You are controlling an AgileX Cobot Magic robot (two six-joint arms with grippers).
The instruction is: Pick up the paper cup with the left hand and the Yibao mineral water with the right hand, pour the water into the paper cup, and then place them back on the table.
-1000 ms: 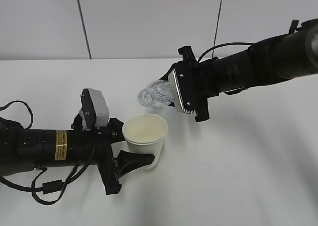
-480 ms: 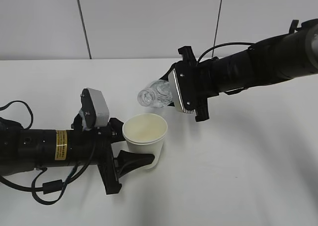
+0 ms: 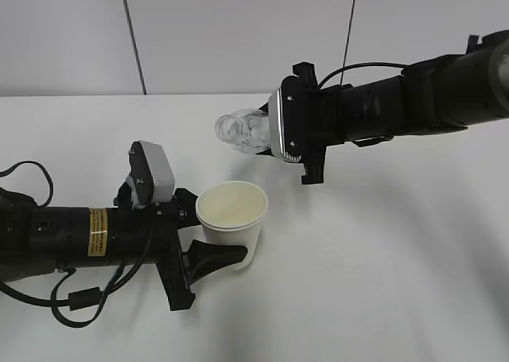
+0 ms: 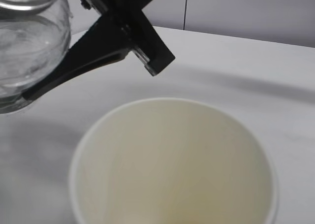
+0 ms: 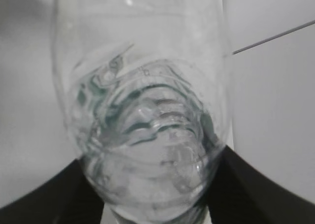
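The right hand's black two-finger gripper point(image 3: 296, 149) is clamped on the Yibao mineral water point(image 3: 242, 133), a small clear ribbed plastic bottle with no cap. The bottle is held nearly on its side above the table point(image 3: 382, 266), a wide plain white flat tabletop, with its open neck turned toward the left and near side of the scene. In the right wrist view the ribbed clear wall of the bottle point(image 5: 147, 135) fills the frame, flanked low on both sides by the black fingers point(image 5: 44, 202). No stream is seen leaving the neck.

The left hand's black two-finger gripper point(image 3: 208, 247), on the arm marked with a yellow label sticker point(image 3: 98, 221), is closed around the paper cup point(image 3: 233, 223), a small plain white cup with a rolled rim and a cream-coloured inside. The cup is held upright, with one finger seen against its near side. It sits below the bottle's neck and slightly to its right and nearer; the two are apart. In the left wrist view the cup's open mouth point(image 4: 172, 160) is seen from above, with the bottle point(image 4: 27, 42) at upper left. Whether water lies in the cup cannot be told.

A grey box camera point(image 3: 151, 175) is mounted on the left wrist, and a black cable point(image 3: 32, 179) trails at the far left.
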